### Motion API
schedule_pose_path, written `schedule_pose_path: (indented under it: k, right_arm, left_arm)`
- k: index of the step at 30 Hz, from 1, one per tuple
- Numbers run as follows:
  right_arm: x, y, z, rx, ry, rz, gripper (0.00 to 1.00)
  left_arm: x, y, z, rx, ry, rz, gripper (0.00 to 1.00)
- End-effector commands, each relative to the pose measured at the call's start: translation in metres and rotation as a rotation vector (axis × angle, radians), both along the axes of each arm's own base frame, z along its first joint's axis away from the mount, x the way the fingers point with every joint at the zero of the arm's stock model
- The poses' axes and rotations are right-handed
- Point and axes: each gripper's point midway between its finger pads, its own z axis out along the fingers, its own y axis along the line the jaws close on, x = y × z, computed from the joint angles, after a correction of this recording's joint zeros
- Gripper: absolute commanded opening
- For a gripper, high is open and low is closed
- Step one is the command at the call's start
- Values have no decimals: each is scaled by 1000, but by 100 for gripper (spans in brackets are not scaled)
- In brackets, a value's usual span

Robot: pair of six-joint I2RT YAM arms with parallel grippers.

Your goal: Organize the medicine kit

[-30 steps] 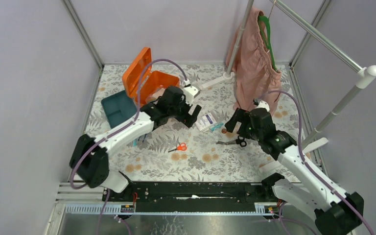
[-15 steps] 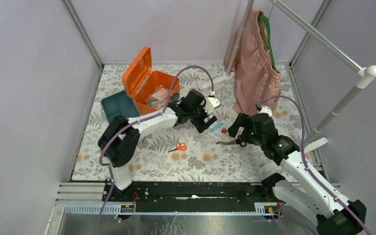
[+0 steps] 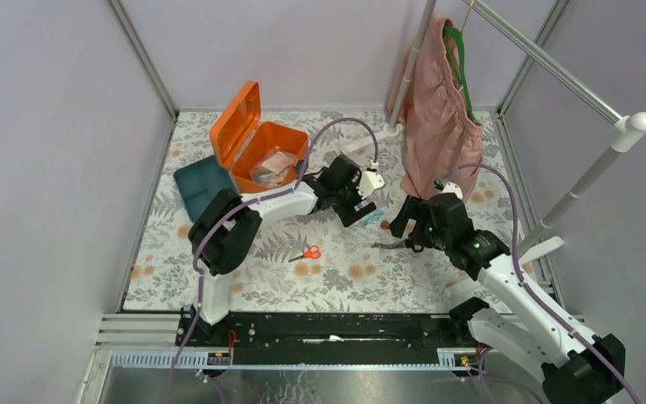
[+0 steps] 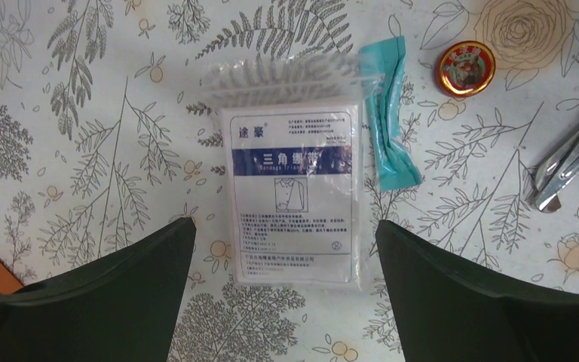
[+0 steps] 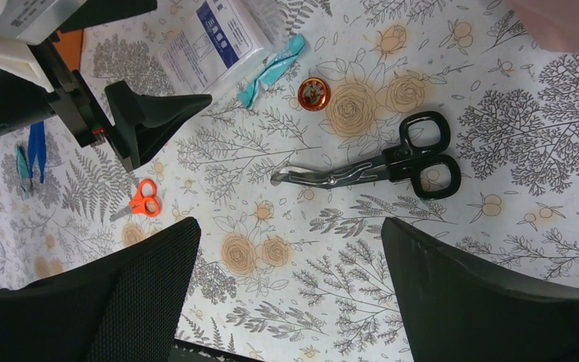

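Observation:
The medicine kit [image 3: 279, 139], an orange box, stands at the back left with its lid [image 3: 235, 123] raised. Its teal tray [image 3: 203, 186] lies on the mat to its left. My left gripper [image 4: 285, 226] hangs open straight above a white bandage packet [image 4: 294, 196], with a finger on either side and nothing between them. Beside the packet lie a teal sachet [image 4: 392, 124] and a small red tin [image 4: 464, 68]. My right gripper [image 5: 290, 226] is open over bare mat, just short of the black-handled shears [image 5: 369, 170].
Small orange scissors [image 5: 142, 200] lie on the mat in front of the left arm. A pink garment [image 3: 439, 109] hangs on a rack at the back right, and the rack's foot [image 3: 370, 139] reaches toward the kit. Grey walls close off both sides.
My left arm has swung right, away from the kit, and now reaches over the white packet. The right arm has barely shifted. Both grippers stayed open.

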Motion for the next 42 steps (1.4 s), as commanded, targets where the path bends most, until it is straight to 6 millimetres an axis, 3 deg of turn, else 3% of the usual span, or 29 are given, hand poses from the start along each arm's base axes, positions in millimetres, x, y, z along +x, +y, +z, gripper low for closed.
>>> schedule_pose_path:
  k: [1, 9, 16, 19, 24, 28, 35, 42]
  right_arm:
    - [3, 5, 3, 8, -6, 26, 100]
    - [5, 5, -1, -4, -1, 31, 100]
    - [2, 2, -7, -16, -1, 31, 100]
    - [1, 2, -9, -17, 4, 30, 100]
    - [2, 1, -10, -21, 0, 29, 100]
    - [2, 0, -10, -25, 2, 27, 100]
    - [0, -1, -11, -24, 1, 18, 100]
    - [1, 0, -11, -24, 2, 24, 100]
  left_arm:
    - [17, -11, 6, -13, -62, -25, 99]
    - [14, -10, -21, 10, -20, -13, 99]
    - [14, -12, -25, 2, -6, -6, 96]
    - [12, -13, -27, -2, 5, -9, 89]
    - [10, -16, -23, -14, 18, -20, 70]
    - [10, -18, -10, -44, -3, -20, 62]
    - [15, -16, 18, -57, -57, -9, 61]
    - [35, -1, 91, -114, -227, 101, 62]
